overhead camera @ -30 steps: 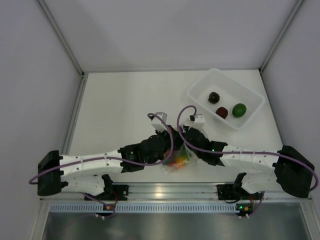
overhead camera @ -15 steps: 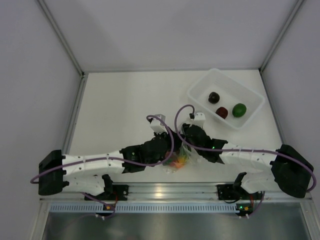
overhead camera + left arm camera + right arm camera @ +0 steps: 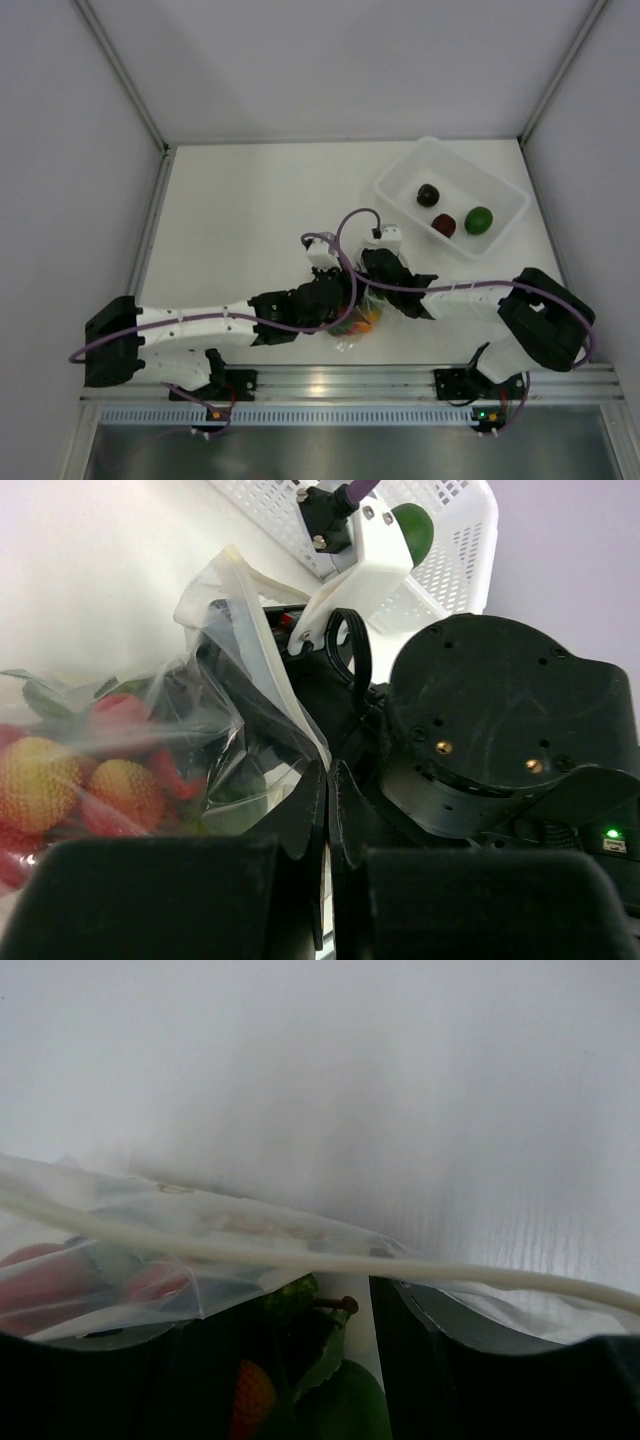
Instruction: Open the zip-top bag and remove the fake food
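- Seen from above, where is the zip-top bag (image 3: pixel 356 322) lying?
- Between the two pincers, touching both. Three loose pieces (image 3: pixel 445 225) are sitting in the one tub (image 3: pixel 460 180), well apart from it.
- And from the left wrist?
- The left pincer (image 3: pixel 327 805) is pinching the bag's lip, jaws closed on it. The fake food (image 3: pixel 70 780) is bulging to its left.
- From the right wrist?
- The zip rim is running crosswise just ahead of the right pincer (image 3: pixel 305 1310). It is part open, not gripping.

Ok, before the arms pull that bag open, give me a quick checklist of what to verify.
1. Left end effector pinching the zip-top bag at its lip: ok.
2. Right end effector gripping the opposite lip: not yet, jaws part open; the zip strip crosses its view.
3. Seal parted: cannot tell.
4. Fake food contained in the bag: ok.
5. White tub has room for more pieces: ok.
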You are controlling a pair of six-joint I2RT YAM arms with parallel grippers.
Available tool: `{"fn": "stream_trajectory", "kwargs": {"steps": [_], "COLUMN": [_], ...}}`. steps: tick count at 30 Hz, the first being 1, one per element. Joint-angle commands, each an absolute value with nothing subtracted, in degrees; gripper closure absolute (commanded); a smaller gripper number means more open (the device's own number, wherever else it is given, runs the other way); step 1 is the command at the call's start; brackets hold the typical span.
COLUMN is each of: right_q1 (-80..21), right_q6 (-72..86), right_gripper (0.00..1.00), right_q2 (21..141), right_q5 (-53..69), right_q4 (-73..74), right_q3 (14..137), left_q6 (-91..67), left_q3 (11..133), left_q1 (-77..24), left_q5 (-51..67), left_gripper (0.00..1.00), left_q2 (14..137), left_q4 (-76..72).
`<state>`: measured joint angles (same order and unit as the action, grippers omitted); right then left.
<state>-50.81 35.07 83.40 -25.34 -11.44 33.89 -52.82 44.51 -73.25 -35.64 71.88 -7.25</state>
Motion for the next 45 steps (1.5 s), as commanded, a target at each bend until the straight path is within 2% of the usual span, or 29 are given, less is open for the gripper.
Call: {"fn": "stream_trajectory", "kwargs": {"steps": [1,8,11,12,15,19,26,33,37,40,41,44,45], "right_q1": [-50.18,-50.27,-50.71,-50.89,-50.8,-50.98,-51.33,-51.33,-51.42,-51.5,-51.42,-51.42,-51.42], "right_q6": [35.16,35.68,35.68,35.6,35.07,34.81,33.49,32.61,32.35,32.26,31.39,29.89,29.53], "right_gripper": [0.48,0.41,0.54,0.65,0.85,1.0,1.0,1.0,0.99,0.85,0.76,0.63,0.62], "right_q2": [87.18,92.11,90.01,88.87,86.58,82.8,72.27,66.8,64.78,61.36,59.87,58.27,58.27], "right_q5": [-23.55,-20.66,-22.5,-23.11,-24.52,-24.52,-24.17,-24.44,-16.37,-5.68,-2.75,5.26,7.88], "right_q4": [-12.75,-13.62,-13.19,-13.01,-12.66,-12.92,-12.48,-10.46,-10.72,-10.72,-10.46,-6.6,-5.55], "right_q3": [34.71,33.75,33.22,33.05,32.35,30.94,28.65,28.04,27.51,26.81,26.81,27.86,28.12], "left_q6": [-52.82,-52.47,-52.38,-52.38,-52.64,-53.61,-53.88,-54.23,-53.79,-52.82,-51.87,-50.37,-50.27], "left_q3": [45.44,45.7,45.53,45.44,45.0,43.6,42.37,40.96,40.87,41.13,41.39,42.27,42.36], "left_q1": [-73.65,-73.56,-73.56,-73.48,-73.48,-73.13,-72.86,-72.69,-72.51,-72.33,-72.33,-72.33,-72.33], "left_q5": [-35.77,-35.68,-35.95,-36.12,-36.56,-38.05,-40.52,-41.04,-40.96,-39.91,-39.55,-38.15,-37.97], "left_gripper": [1.0,1.0,1.0,1.0,1.0,1.0,1.0,1.0,1.0,1.0,1.0,1.0,1.0], "left_q2": [72.6,73.92,74.09,74.27,74.09,72.95,70.49,68.73,68.47,68.12,68.12,67.77,67.59], "left_q4": [-7.82,-7.82,-7.82,-7.82,-7.82,-7.12,-5.8,-5.8,-5.8,-5.89,-5.89,-5.98,-5.98]}}
